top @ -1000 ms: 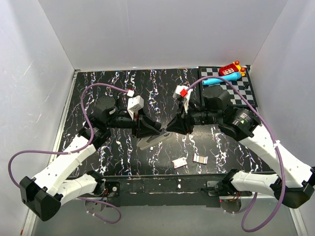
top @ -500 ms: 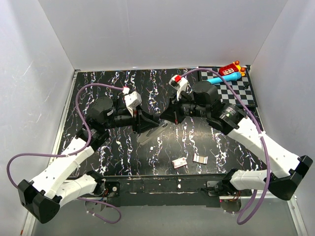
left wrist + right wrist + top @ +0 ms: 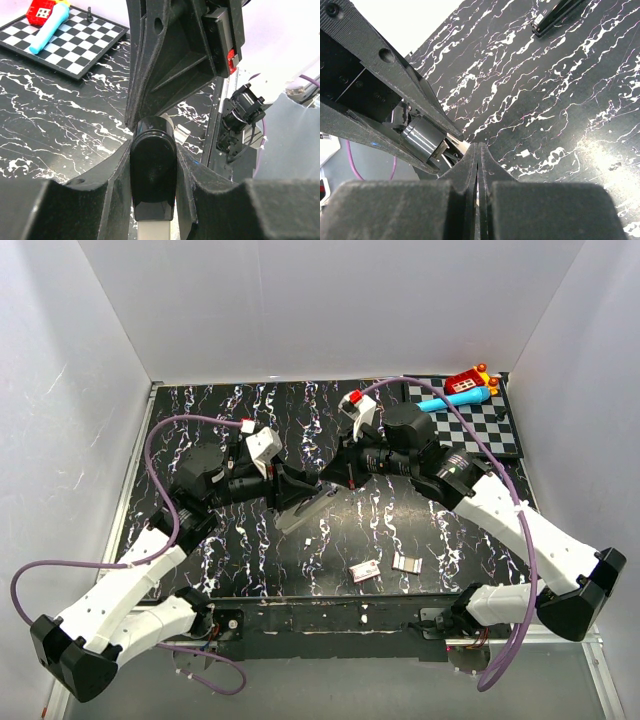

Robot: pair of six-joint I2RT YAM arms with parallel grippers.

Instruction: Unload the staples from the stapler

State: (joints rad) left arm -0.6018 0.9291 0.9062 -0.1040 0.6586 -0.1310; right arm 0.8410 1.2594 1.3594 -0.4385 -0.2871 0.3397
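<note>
**Status, L arm.** We see the left gripper [image 3: 284,490] clamped on the stapler [image 3: 312,508] over the middle of the black marbled table [image 3: 250,420]. In the left wrist view the fingers [image 3: 115,175] press both sides of the stapler's glossy dark end [image 3: 152,180]. The grey-silver body sticks out of the gripper toward the near left in the top view, tilted. It is held clear of the table.

**Status, R arm.** The right gripper [image 3: 328,476] meets the left one tip to tip. Its fingers [image 3: 470,165] are pressed together with only a hairline seam, and we see nothing between the pads. In the left wrist view its tip [image 3: 134,112] sits right at the stapler's far end. We cannot confirm contact vs. a small gap.

**Other items.**
- Checkerboard mat [image 3: 480,420] at the far right corner, carrying a red block [image 3: 462,382] and a blue tube [image 3: 452,400].
- Slim black object [image 3: 555,15] lying on the table, well apart from both grippers.
- Two small pale pieces [image 3: 364,570] and [image 3: 407,562] near the front edge, side by side but not touching, apart from the stapler.
</note>
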